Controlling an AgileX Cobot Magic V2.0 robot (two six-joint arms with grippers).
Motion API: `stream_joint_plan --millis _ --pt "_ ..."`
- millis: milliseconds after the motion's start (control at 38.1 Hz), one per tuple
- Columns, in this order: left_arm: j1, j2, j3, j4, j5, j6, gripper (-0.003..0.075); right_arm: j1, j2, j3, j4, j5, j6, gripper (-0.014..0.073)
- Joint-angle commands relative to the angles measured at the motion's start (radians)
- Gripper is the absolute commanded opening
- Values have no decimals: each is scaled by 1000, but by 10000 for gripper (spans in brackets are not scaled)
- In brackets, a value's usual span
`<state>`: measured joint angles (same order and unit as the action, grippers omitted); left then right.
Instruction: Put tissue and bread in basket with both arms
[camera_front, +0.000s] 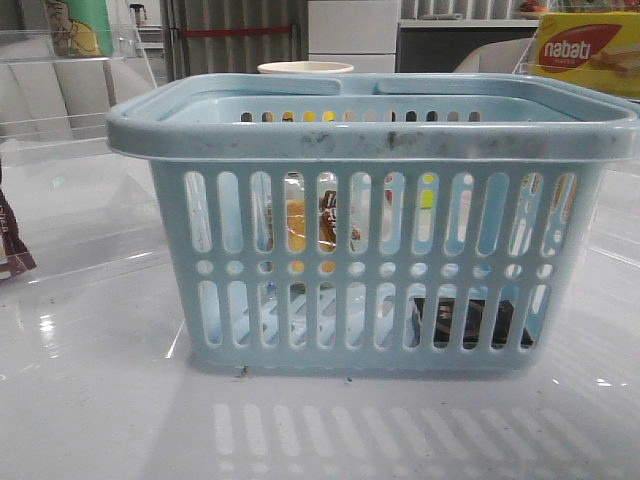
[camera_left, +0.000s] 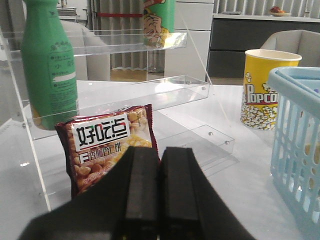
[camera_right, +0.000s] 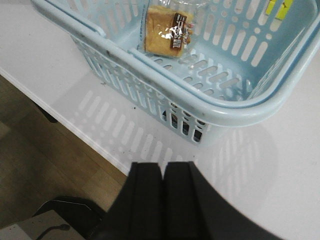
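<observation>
The light-blue basket (camera_front: 370, 140) fills the middle of the front view. The bread (camera_front: 297, 226), golden-brown in a clear wrapper, stands inside it left of centre, seen through the slots. It also shows in the right wrist view (camera_right: 167, 31), on the basket's floor. The tissue (camera_front: 470, 322), a flat black packet, lies on the basket floor at the front right. My left gripper (camera_left: 160, 149) is shut and empty, left of the basket (camera_left: 295, 125). My right gripper (camera_right: 162, 165) is shut and empty, outside the basket's rim (camera_right: 235, 107). Neither gripper shows in the front view.
A maroon snack packet (camera_left: 107, 145) leans on a clear acrylic shelf (camera_left: 125, 100) that holds a green bottle (camera_left: 49, 65). A yellow popcorn cup (camera_left: 267, 85) stands behind the basket. A nabati box (camera_front: 590, 52) is at the back right. The table edge (camera_right: 85, 135) drops to the floor.
</observation>
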<state>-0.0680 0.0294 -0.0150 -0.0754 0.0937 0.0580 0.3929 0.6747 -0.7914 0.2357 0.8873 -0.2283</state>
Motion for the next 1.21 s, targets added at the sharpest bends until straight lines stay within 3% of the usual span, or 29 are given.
stream_joint_plan --millis 0,1181 --pt "10 -16 4 -14 -128 -9 93 -8 -2 -27 12 -59 -4 57" --pt "-16 -52 28 -14 -155 -9 92 -8 -1 -27 12 -57 -4 57"
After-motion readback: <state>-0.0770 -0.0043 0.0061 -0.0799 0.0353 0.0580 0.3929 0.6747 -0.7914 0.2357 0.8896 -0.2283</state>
